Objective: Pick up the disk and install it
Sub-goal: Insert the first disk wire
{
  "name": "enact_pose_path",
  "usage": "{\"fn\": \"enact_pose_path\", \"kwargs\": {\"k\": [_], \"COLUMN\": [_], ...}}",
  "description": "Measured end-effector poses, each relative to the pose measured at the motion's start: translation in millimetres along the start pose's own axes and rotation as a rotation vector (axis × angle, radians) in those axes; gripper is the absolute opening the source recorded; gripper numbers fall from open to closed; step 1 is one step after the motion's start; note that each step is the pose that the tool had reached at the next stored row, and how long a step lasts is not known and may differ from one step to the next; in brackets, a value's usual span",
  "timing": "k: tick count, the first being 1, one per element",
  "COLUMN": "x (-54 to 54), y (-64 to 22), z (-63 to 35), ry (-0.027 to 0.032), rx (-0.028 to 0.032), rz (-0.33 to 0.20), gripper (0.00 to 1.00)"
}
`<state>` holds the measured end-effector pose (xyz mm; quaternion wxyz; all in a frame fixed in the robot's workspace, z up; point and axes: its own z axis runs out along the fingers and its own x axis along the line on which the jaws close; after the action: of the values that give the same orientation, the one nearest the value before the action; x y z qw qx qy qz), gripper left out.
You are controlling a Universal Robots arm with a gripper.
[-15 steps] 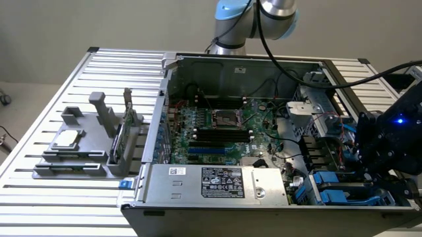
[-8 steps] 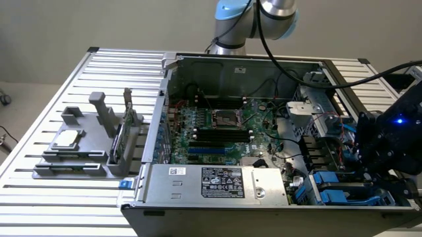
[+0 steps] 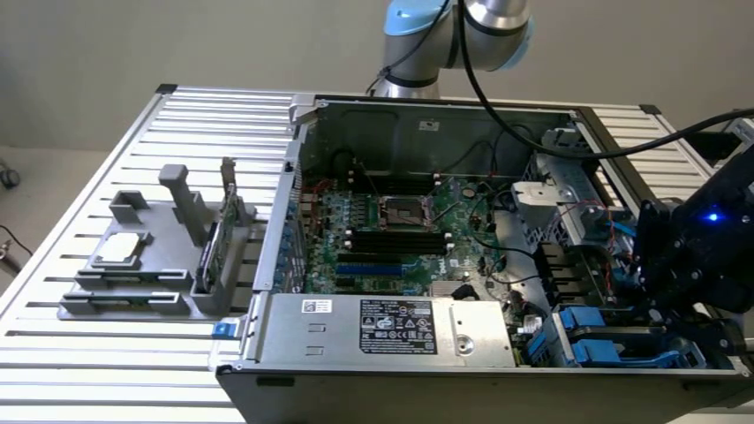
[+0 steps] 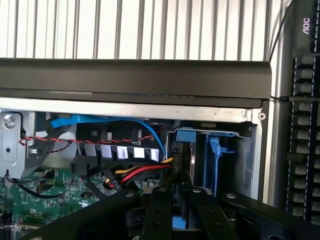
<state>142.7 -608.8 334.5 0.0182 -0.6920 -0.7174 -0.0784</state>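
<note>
Your black pincer [image 4: 181, 200] stands nearly closed over the blue-railed drive bay [image 4: 210, 160]; whether it grips anything, I cannot tell.

An open computer case [image 3: 471, 238] is laid on a slatted metal table [image 3: 118, 371], its green circuit board [image 3: 389, 221] exposed and a silver power supply [image 3: 389, 329] seated along its near edge. At the exterior view's right, the black gripper [image 3: 695, 265] is held over the corner bay, where blue plastic rails [image 3: 613, 340] are seen. A grey stand [image 3: 154, 256] is placed at the left.
</note>
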Motion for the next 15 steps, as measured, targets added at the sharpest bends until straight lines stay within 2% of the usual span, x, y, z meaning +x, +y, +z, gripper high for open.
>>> {"fn": "enact_pose_path", "kwargs": {"k": [15], "x": [-0.1], "y": [1.6], "z": [0.1], "ry": [0.0001], "rx": [0.0000], "rz": [0.000], "gripper": [0.18]}}
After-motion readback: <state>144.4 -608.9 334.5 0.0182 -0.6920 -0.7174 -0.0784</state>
